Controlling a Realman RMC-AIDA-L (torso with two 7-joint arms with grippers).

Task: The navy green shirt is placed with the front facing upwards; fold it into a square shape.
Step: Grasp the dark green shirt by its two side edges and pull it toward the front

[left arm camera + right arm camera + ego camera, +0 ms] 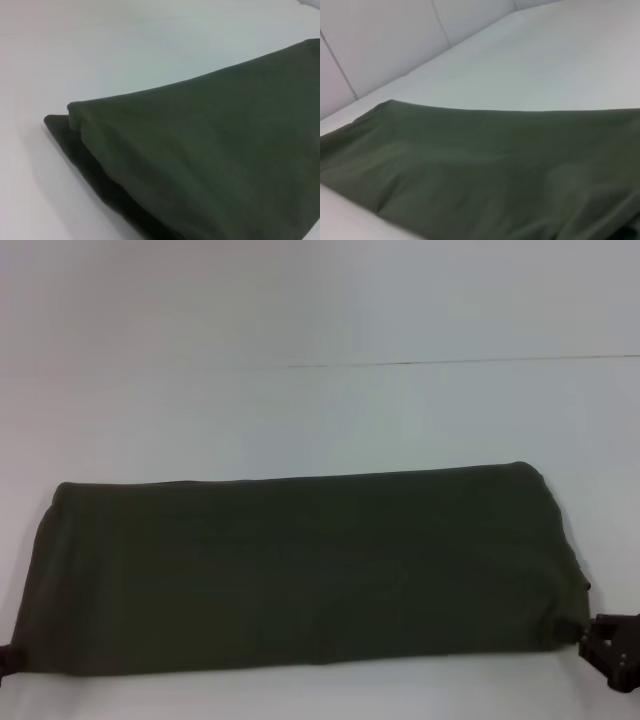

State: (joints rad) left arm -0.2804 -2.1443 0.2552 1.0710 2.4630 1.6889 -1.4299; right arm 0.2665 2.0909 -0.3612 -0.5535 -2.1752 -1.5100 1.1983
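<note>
The navy green shirt (300, 570) lies on the white table as a long, wide band, folded over itself, with plain dark olive cloth facing up and no lettering showing. My right gripper (603, 642) is at the shirt's near right corner, touching or nearly touching the cloth. Only a dark sliver of my left gripper (5, 660) shows, at the near left corner by the picture's edge. The left wrist view shows a folded corner of the shirt (200, 160) with two layers stacked. In the right wrist view the shirt (485, 170) stretches away as one smooth sheet.
The white table (320, 410) extends far behind the shirt, with a thin seam line (450, 362) across the back. A panelled white wall (380, 40) rises beyond the table in the right wrist view.
</note>
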